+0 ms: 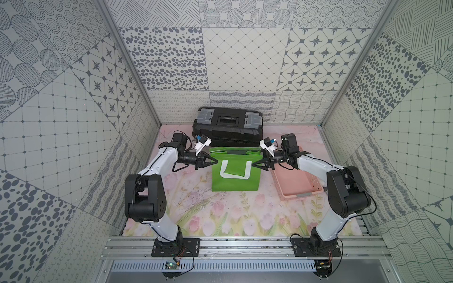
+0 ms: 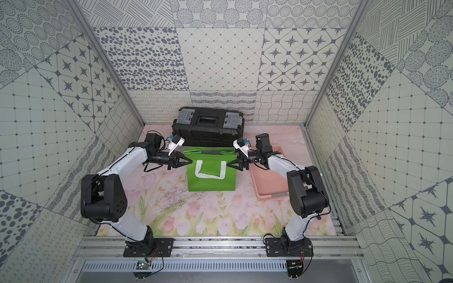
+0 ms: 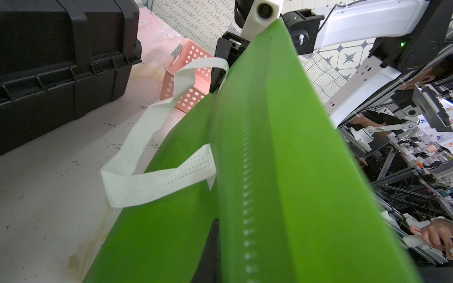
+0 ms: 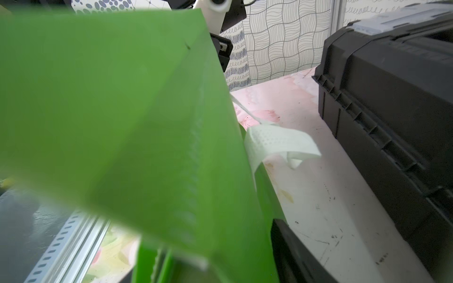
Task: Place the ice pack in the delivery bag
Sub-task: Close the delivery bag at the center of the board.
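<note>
**Green delivery bag (image 1: 234,186) upright, mid-width in front of the toolbox**
Bright green fabric, pressed nearly flat, its top mouth only a narrow slit. A white strap handle (image 1: 234,176) hangs in a U on the near face; a second strap (image 3: 157,188) loops loose off the far face.

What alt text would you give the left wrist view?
The green delivery bag fills the frame close up, a white strap handle looping from it. Beyond are a black toolbox, a pink basket and the right arm.
</note>
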### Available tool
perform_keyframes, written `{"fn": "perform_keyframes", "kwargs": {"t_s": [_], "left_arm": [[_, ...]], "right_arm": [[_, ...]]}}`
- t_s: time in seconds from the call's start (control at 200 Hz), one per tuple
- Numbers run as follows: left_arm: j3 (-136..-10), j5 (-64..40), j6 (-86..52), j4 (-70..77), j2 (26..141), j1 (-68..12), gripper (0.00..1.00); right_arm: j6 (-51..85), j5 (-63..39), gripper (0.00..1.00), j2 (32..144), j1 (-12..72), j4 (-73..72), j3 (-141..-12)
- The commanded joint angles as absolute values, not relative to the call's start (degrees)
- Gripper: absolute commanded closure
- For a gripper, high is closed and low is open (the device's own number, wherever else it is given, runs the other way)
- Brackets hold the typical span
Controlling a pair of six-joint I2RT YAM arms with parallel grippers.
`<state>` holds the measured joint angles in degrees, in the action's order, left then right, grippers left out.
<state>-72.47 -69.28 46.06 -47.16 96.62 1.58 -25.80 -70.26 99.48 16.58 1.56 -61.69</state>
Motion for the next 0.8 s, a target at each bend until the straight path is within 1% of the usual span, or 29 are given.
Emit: {"fn": "perform_keyframes", "kwargs": {"t_s": [0.0, 0.04, 0.265, 0.31, 0.36, 0.415, 0.43, 0.45, 0.52, 0.665, 0.73, 0.765, 0.795], "left_arm": [[-73.42, -75.26, 50.22, -50.51, 97.37, 1.92, 1.0], [-73.47, -75.0, 50.51, -50.82, 97.43, 1.98, 1.0], [-73.21, -74.75, 51.16, -51.66, 96.81, 2.02, 1.0], [-73.39, -74.71, 50.92, -51.92, 96.49, 2.02, 1.0], [-73.67, -74.64, 50.14, -51.94, 95.81, 2.08, 0.99], [-74.42, -74.62, 48.62, -52.16, 94.73, 2.34, 0.87], [-74.56, -74.62, 48.16, -52.32, 94.38, 2.41, 0.81], [-74.91, -74.37, 47.43, -52.44, 93.73, 2.53, 0.76], [-75.29, -72.53, 43.0, -51.33, 90.99, 2.81, 0.66], [-73.25, -63.88, 22.68, -39.24, 82.98, 3.31, 0.52], [-71.71, -59.33, 13.42, -31.53, 78.88, 3.18, 0.42], [-70.99, -55.8, 7.9, -27.3, 76.76, 3.04, 0.4], [-70.99, -55.24, 4.46, -24.25, 75.28, 3.04, 0.38]], "right_arm": [[-23.43, -70.79, 0.47, 99.63, 17.22, -1.71, -61.49], [-22.93, -70.49, 0.51, 99.71, 17.2, -1.7, -61.74], [-22.89, -68.11, 0.93, 96.06, 14.9, -1.42, -58.98], [-22.87, -67.65, 1.0, 95.39, 14.34, -1.37, -58.68], [-23.4, -66.69, 1.0, 94.87, 14.24, -0.74, -58.8], [-23.41, -66.53, 1.0, 94.48, 14.29, -0.53, -59.18], [-23.29, -66.47, 1.0, 94.41, 14.32, -0.48, -59.33], [-23.14, -66.3, 1.0, 94.27, 14.45, -0.52, -59.54], [-23.52, -65.32, 1.0, 93.88, 14.83, -0.63, -59.5], [-24.75, -63.05, 1.0, 93.59, 15.38, 0.13, -60.02], [-24.98, -62.46, 1.0, 93.28, 15.51, 0.0, -60.03], [-25.2, -62.34, 1.0, 93.12, 15.56, -0.02, -60.04], [-25.35, -62.4, 1.0, 93.03, 15.56, 0.05, -60.11]]}}
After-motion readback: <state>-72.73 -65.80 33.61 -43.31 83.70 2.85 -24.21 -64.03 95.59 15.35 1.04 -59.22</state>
